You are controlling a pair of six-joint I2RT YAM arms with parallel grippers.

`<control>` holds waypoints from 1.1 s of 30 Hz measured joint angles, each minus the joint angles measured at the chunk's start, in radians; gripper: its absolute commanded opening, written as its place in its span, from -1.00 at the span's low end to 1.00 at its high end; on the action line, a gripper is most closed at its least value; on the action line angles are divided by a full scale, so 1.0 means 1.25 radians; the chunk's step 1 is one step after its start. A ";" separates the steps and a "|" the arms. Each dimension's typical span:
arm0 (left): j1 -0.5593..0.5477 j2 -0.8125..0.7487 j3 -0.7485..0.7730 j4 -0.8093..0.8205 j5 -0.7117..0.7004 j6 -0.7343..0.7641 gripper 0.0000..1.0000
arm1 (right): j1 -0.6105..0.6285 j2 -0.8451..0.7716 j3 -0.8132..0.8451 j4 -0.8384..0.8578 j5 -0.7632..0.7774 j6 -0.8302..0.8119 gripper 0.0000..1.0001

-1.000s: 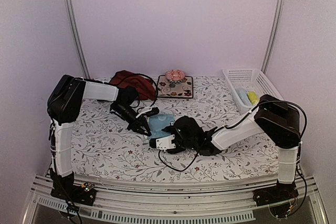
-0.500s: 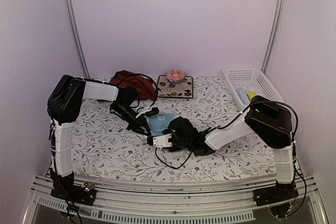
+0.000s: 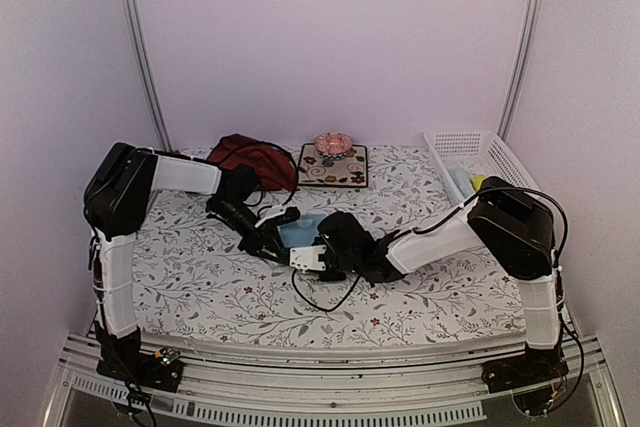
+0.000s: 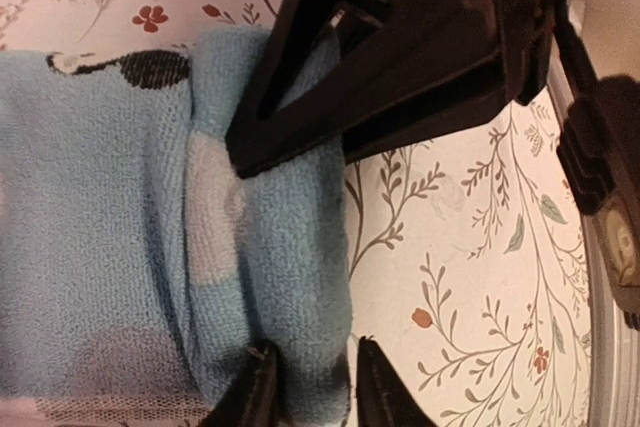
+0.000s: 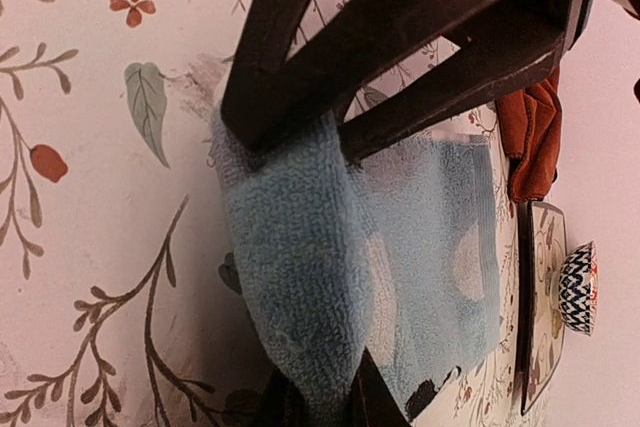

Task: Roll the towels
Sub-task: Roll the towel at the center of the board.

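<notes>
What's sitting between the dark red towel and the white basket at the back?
A square dark floral mat, with a pink round thing on it, lies between the dark red cloth towel and the white plastic basket. The top camera shows it.

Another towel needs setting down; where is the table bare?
Free: the near-left table cover beside the left arm; the near-right strip below the right arm; the back stretch between the floral mat and white basket. Crowded: the middle around the light blue towel, and back left by the dark red towel.
</notes>
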 measured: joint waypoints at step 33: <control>-0.041 -0.565 -0.769 0.825 -0.195 0.253 0.05 | -0.123 0.131 0.430 -0.595 -0.496 0.320 -0.87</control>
